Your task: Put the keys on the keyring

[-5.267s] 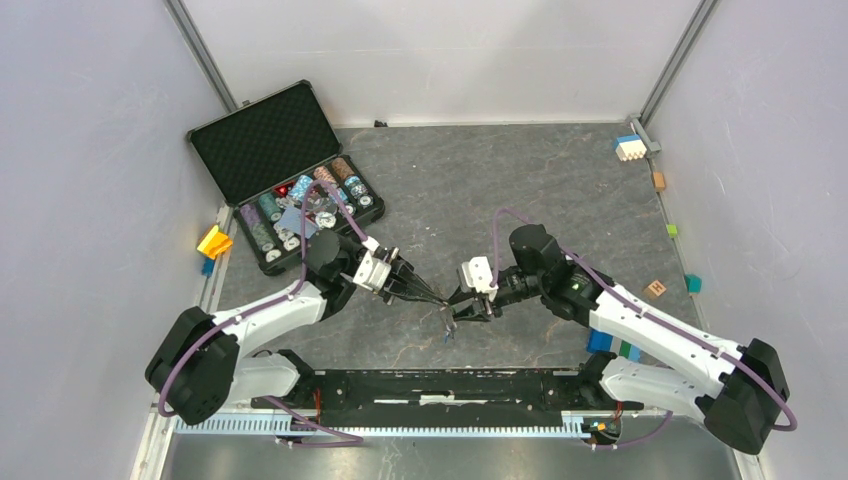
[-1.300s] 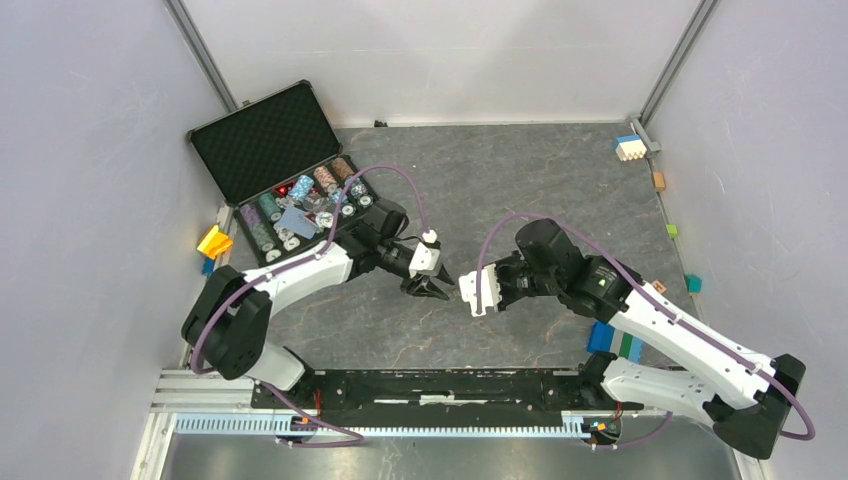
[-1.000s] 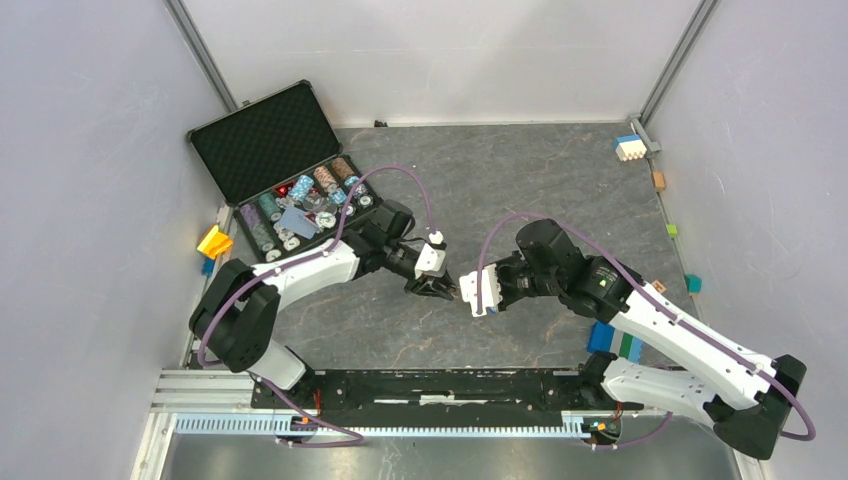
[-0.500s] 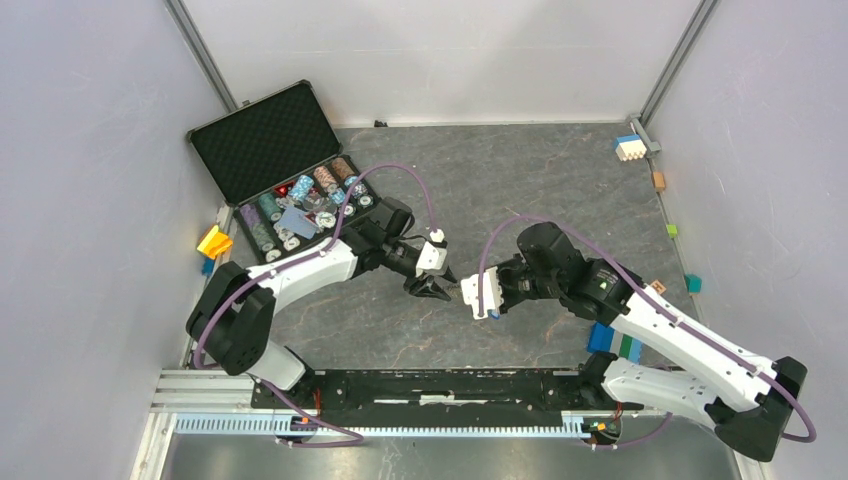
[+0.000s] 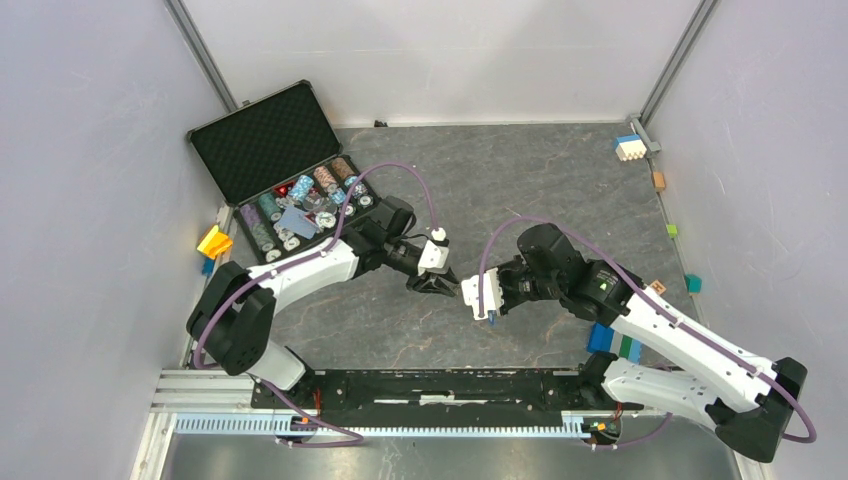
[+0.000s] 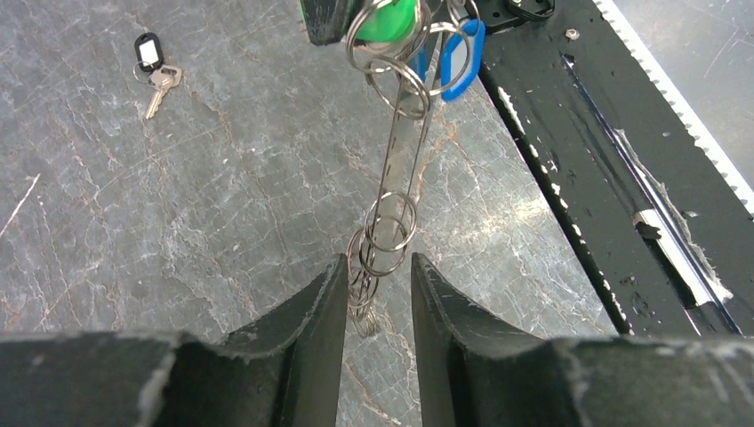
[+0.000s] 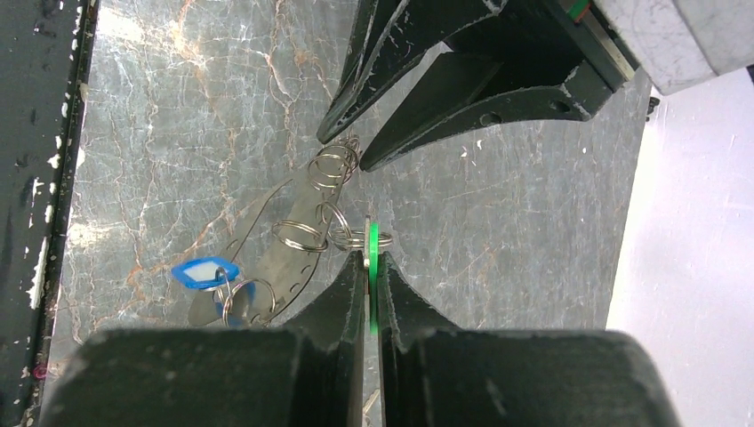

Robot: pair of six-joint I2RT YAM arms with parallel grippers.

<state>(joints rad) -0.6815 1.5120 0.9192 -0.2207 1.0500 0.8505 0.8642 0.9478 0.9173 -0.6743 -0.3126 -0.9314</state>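
Against the overhead view of a second ago, the gap between the two arms' tips has hardly changed; the left jaws have edged rightward and the right jaws too, and they now nearly meet just below the middle of the frame; the blue tag hangs beneath the right jaws, much as it did half a second ago.

The right jaws are closed flat on the green tag, which shows edge-on between their fingers at the lower middle of the right wrist view; small rings hang from that tag.

In the left wrist view the keyring, a thin grey loop, runs from the green tag at the top centre down toward the bottom of the frame; the blue tag sits just right of the green one.

The left jaws stand partly open; the lowest small rings lie in the gap between their fingers; no squeeze on them shows.

The black-tagged key lies flat on the worktop in the upper left of that view, well apart from both jaws.
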